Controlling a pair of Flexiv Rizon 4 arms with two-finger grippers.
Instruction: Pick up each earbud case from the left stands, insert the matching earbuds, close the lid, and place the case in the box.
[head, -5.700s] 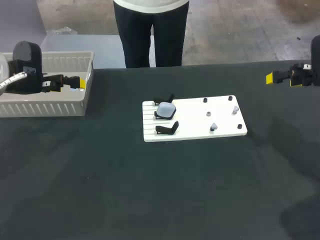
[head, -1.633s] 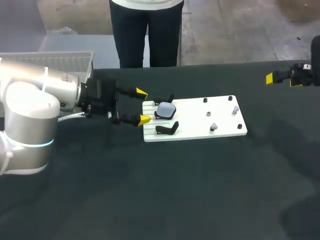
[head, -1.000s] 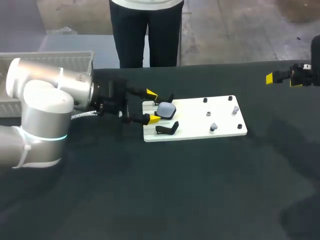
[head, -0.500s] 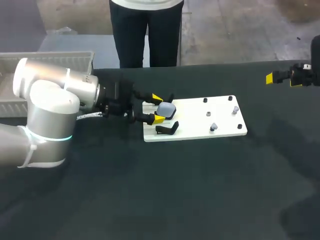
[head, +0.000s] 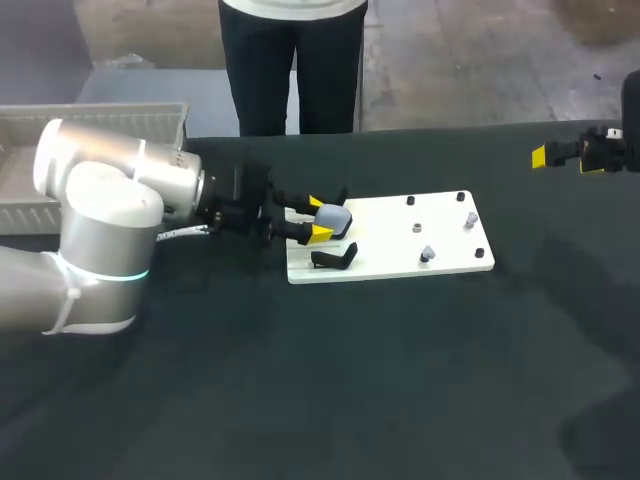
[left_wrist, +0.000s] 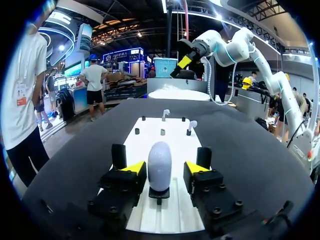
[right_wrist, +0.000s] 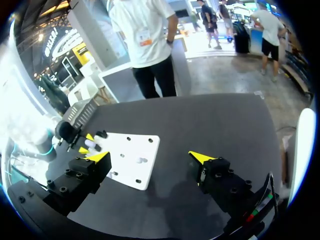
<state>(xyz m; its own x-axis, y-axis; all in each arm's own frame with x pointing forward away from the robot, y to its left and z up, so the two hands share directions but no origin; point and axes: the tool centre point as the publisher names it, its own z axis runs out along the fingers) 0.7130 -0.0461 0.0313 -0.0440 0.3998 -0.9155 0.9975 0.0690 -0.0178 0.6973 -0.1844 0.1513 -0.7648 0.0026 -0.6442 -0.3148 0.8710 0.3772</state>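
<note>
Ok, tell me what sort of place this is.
Probably a robot assembly test bench: a dark table, a white fixture board holding an earbud case, my left claw open around that case, and a white box at the side.

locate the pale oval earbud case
Head view: the pale oval earbud case sits on the white board's left middle stand, between the left hand's open fingers.

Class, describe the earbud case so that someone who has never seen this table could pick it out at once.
Find the white board in the middle of the dark table. Three black stands line its left end; the earbud case sits on the middle one, between the open yellow tips of the left gripper. It is the only pale, rounded thing there: the stands beside it are empty.
</note>
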